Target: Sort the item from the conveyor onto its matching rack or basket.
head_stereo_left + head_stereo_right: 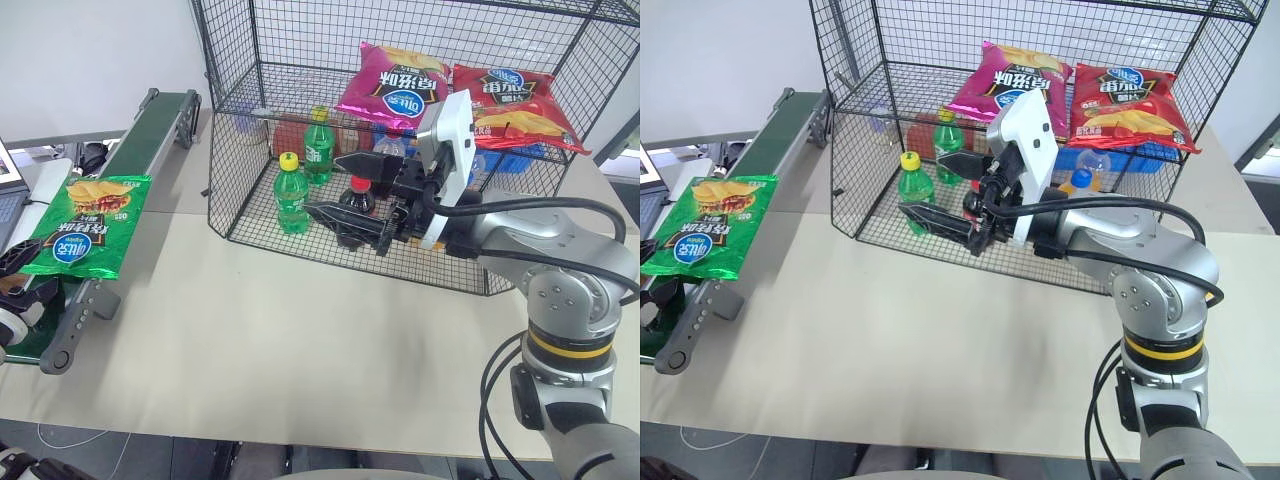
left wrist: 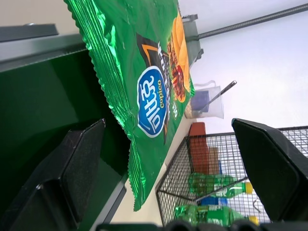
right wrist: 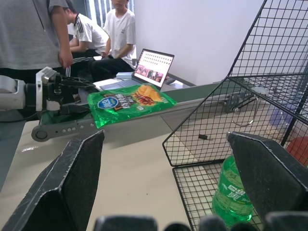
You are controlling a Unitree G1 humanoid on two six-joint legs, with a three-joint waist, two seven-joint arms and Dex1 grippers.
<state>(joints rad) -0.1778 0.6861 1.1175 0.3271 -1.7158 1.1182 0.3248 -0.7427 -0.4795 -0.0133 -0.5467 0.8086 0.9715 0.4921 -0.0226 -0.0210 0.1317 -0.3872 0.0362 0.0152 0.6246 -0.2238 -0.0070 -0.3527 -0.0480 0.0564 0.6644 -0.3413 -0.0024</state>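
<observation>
Left gripper (image 2: pixel 168 159): released, fingers spread wide, at the conveyor's (image 1: pixel 130 150) near end.
Green bag (image 1: pixel 85 223): just ahead of it, apparently untouched, flat on the belt.
Right gripper (image 1: pixel 350 195): released, empty, before the rack (image 1: pixel 240 130).

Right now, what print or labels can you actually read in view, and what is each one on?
No text reads with certainty.
Green chips bag: blue oval logo in non-Latin script, not legible.
Magenta bag: the same kind of oval logo, upside down, not legible.
Red bag: the same.
Green bottles: label print too small.
Laptop screen: too small.
</observation>
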